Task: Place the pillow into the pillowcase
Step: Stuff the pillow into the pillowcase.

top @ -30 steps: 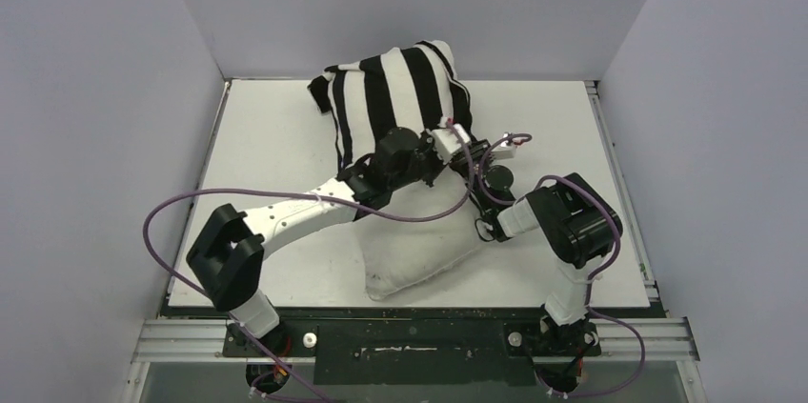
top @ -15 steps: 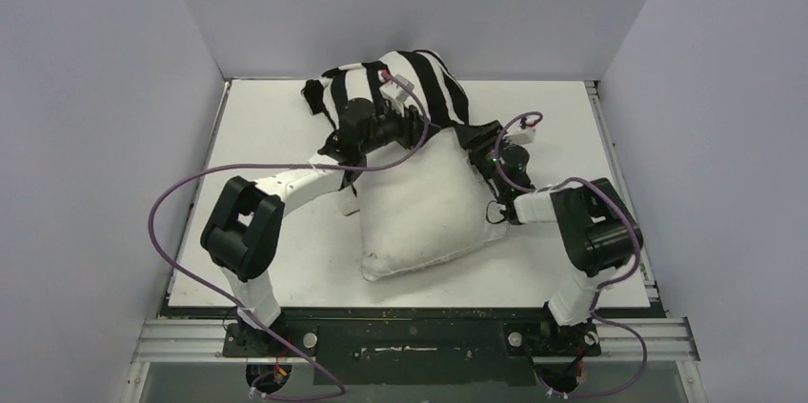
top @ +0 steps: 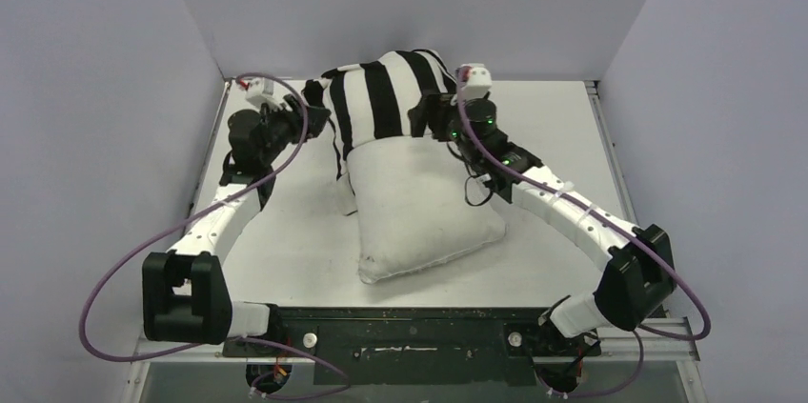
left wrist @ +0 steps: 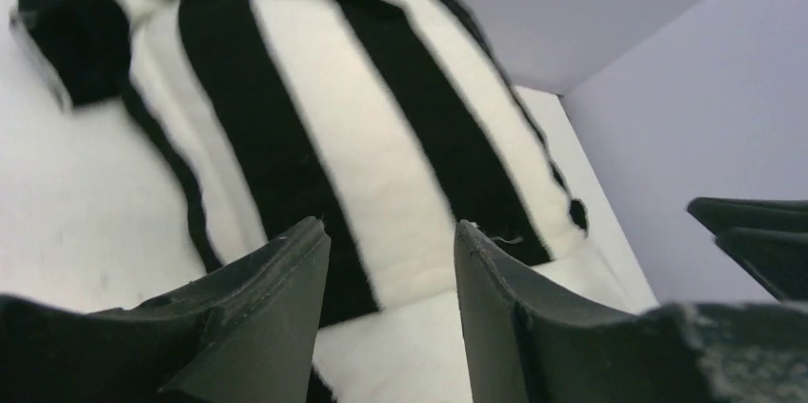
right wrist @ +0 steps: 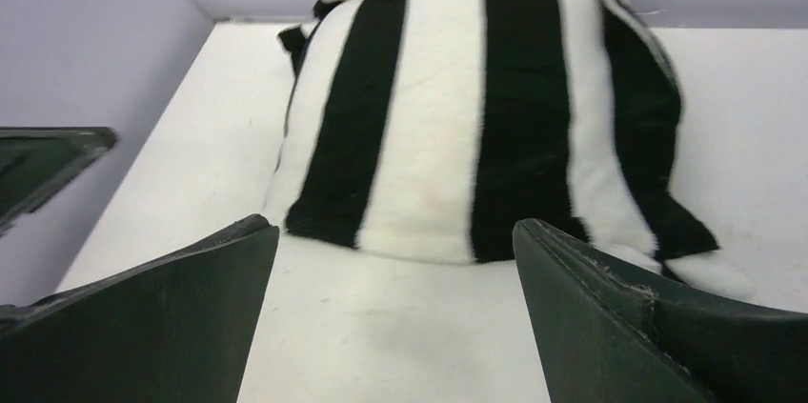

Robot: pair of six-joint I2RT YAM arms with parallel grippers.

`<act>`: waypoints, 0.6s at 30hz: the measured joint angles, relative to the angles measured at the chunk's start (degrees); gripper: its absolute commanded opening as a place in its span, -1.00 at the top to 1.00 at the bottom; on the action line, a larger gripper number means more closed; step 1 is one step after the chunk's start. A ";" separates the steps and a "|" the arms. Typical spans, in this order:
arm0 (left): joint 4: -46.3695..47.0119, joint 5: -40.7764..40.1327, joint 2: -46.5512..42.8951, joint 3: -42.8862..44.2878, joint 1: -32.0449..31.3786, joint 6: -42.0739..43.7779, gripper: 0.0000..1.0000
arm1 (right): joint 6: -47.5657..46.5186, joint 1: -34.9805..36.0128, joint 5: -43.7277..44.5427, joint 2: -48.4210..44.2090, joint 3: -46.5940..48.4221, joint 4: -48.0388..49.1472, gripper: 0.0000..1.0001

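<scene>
Now we are holding the left gripper [left wrist: 391,231] and right gripper [right wrist: 395,227] either side of the pillowcase [top: 381,103], jaws parted, gripping nothing; the pillow [top: 419,203] is lying half-covered.

Looking like a robotics lab test cell: plain grey walls [top: 95,89] boxing in a white worktop [top: 286,231] on 3 sides, L arm [top: 221,222] & R arm [top: 572,217] sitting bolted by an alu rail [top: 171,336] at its near edge, purple cables [top: 95,296] looping loose.
</scene>
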 measured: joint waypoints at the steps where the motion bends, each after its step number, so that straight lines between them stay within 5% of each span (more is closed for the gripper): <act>1: 1.66 0.44 -0.46 -3.43 1.77 -2.69 0.11 | -1.68 2.75 1.62 1.14 2.36 -2.34 -1.00; 6: 4.59 4.15 3.15 -15.30 7.78 -13.35 0.14 | -8.44 14.08 8.39 10.45 12.72 -12.22 -1.00; 14: 8.66 5.62 4.48 -19.76 8.92 -19.23 0.25 | -16.06 22.99 17.18 32.74 30.56 -25.33 -0.88; 16: 10.95 5.64 4.68 -21.79 8.92 -20.74 0.31 | -18.29 23.12 19.71 38.23 34.58 -27.23 -0.30; 18: 12.68 5.70 5.40 -23.65 8.90 -22.16 0.34 | -20.06 23.02 20.96 41.20 35.74 -27.39 0.81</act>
